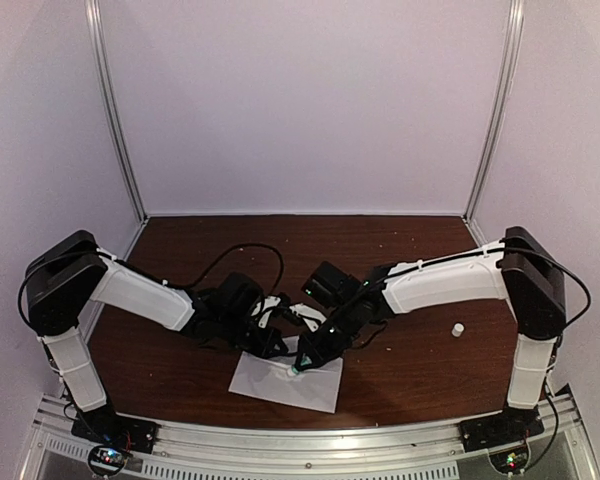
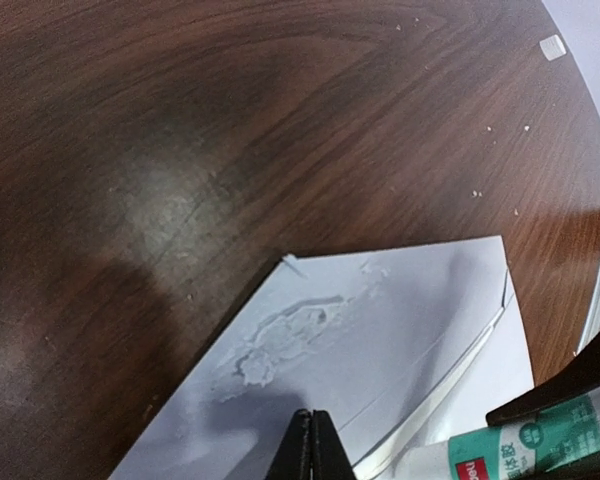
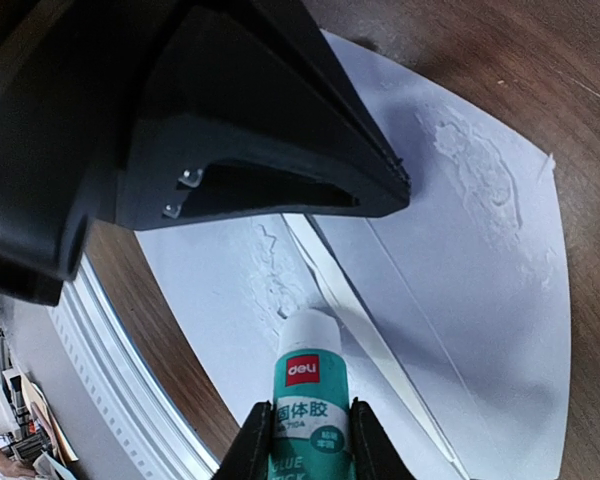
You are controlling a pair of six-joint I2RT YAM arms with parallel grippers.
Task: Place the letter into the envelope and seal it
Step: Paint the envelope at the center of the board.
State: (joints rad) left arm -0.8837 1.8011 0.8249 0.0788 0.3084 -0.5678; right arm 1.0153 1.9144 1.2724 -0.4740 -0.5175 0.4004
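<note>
One pale envelope (image 2: 400, 300), glue-wrinkled, contents hidden, right gripper (image 3: 308, 420) clamping glue stick (image 3: 302, 362) onto it, left gripper (image 2: 312, 430) closed over it.

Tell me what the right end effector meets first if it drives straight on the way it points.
The envelope, through the glue stick the right end effector grips; its tip looks on or barely above it.

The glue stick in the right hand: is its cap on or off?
Off, it seems: the glue stick shows a bare white tip, and a small white cap lies apart on the table.
</note>
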